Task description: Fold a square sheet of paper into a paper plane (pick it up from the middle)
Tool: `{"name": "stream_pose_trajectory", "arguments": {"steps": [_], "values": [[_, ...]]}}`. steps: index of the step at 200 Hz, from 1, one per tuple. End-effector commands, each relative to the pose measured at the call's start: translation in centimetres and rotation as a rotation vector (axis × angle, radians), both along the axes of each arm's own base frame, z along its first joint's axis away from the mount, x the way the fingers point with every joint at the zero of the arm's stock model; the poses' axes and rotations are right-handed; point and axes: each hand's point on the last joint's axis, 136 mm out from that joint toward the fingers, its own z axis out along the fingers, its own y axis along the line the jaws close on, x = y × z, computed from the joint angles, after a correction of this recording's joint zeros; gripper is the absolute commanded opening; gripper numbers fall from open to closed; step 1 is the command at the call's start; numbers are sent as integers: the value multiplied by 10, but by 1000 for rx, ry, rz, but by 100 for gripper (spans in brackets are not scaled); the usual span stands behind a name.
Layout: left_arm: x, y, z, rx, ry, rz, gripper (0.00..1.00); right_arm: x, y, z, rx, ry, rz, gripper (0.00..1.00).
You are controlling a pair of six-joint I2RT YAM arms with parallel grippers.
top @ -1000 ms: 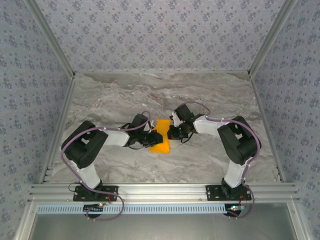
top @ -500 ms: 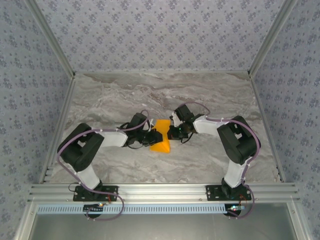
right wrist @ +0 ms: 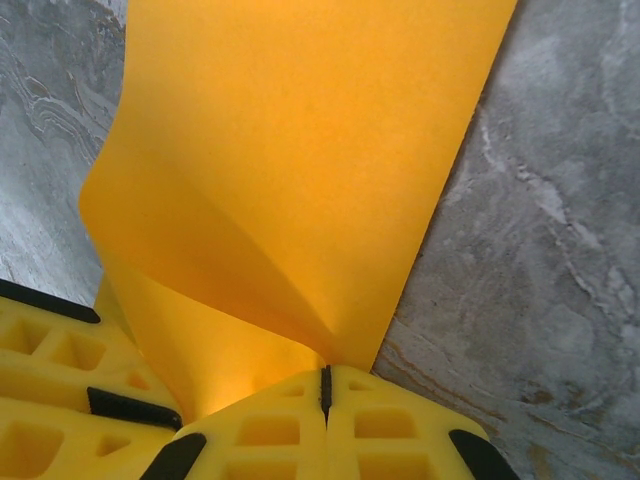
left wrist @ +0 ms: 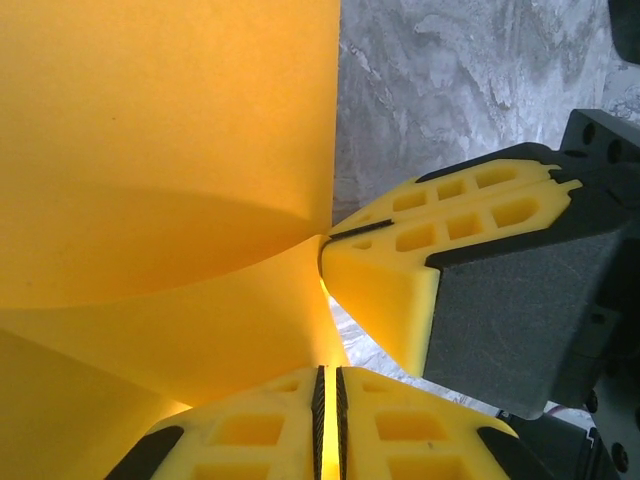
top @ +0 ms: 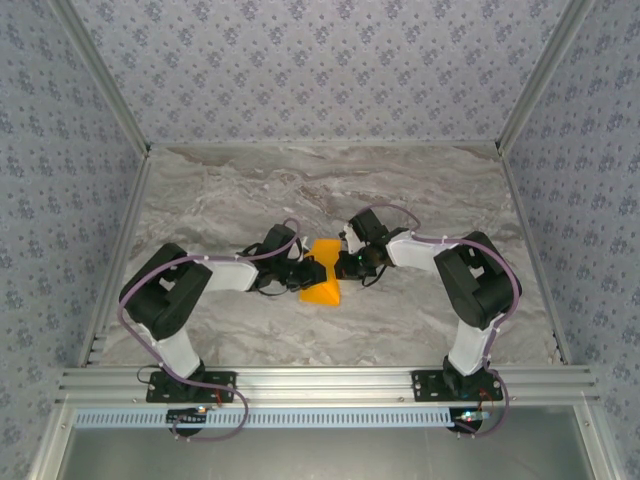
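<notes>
Orange square sheet of paper lies mid-frame on the marble bench in the overhead view. Its long axis runs up-frame to down-frame and its waist is pinched. The left tool comes in from frame-left and the right tool from frame-right, both equally near.

Left wrist view: its own pads stand slightly apart at bottom centre, the right tool's tip touching just beside.

Right wrist view: its pads are shut on the gathered paper, which rises up-frame.

The next fold, I'd judge, turns on that middle pinch.
</notes>
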Motion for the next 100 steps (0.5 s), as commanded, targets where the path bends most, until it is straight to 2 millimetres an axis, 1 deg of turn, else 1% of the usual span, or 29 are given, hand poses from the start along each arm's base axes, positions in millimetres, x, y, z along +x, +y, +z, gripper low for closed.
{"name": "stream_pose_trajectory", "arguments": {"steps": [1,24,100], "values": [[0,0,-5,32,1,-1,14,4,0,0,-2,0,11,3],[-4,4,-11,53,13,2,14,4,-1,-1,-5,2,10,3],[-7,9,-18,81,23,3,14,6,0,0,0,-2,10,3]]}}
